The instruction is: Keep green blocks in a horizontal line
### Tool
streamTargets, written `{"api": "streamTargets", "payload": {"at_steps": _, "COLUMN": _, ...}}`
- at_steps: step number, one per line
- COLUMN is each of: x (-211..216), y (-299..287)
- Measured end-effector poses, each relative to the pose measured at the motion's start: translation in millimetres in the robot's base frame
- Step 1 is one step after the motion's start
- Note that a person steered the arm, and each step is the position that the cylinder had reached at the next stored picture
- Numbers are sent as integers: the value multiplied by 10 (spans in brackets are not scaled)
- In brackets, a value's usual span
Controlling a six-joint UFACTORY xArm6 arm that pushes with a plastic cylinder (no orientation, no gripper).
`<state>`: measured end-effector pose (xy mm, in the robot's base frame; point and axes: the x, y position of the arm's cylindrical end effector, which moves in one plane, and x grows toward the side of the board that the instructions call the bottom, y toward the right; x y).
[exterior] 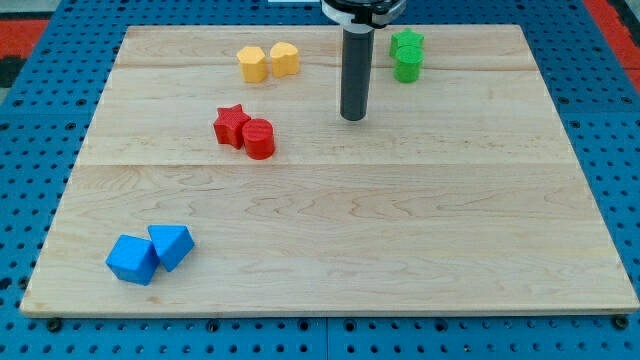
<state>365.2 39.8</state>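
Note:
Two green blocks sit touching near the view's top right: a green star [406,42] and, just below it, a green cylinder [408,65]. They stand one above the other in the view, not side by side. My tip [353,117] rests on the wooden board [400,230], to the left of and below the green cylinder, apart from it.
Two yellow blocks [268,61] sit side by side near the top, left of my rod. A red star [231,125] touches a red cylinder [259,138] at centre left. Two blue blocks [150,254] sit at the bottom left. A blue pegboard surrounds the board.

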Motion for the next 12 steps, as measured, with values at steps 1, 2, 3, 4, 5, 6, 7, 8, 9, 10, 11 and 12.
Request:
{"api": "streamTargets", "payload": {"at_steps": 1, "x": 0, "y": 16}}
{"api": "streamTargets", "payload": {"at_steps": 2, "x": 0, "y": 74}}
{"api": "streamTargets", "payload": {"at_steps": 3, "x": 0, "y": 75}}
{"api": "streamTargets", "payload": {"at_steps": 4, "x": 0, "y": 77}}
{"api": "streamTargets", "payload": {"at_steps": 5, "x": 0, "y": 95}}
{"api": "streamTargets", "payload": {"at_steps": 6, "x": 7, "y": 427}}
{"api": "streamTargets", "payload": {"at_steps": 7, "x": 7, "y": 540}}
{"api": "streamTargets", "payload": {"at_steps": 8, "x": -71, "y": 564}}
{"api": "streamTargets", "payload": {"at_steps": 9, "x": -197, "y": 1009}}
{"api": "streamTargets", "payload": {"at_steps": 10, "x": -384, "y": 1495}}
{"api": "streamTargets", "payload": {"at_steps": 11, "x": -635, "y": 1584}}
{"api": "streamTargets", "payload": {"at_steps": 12, "x": -853, "y": 1605}}
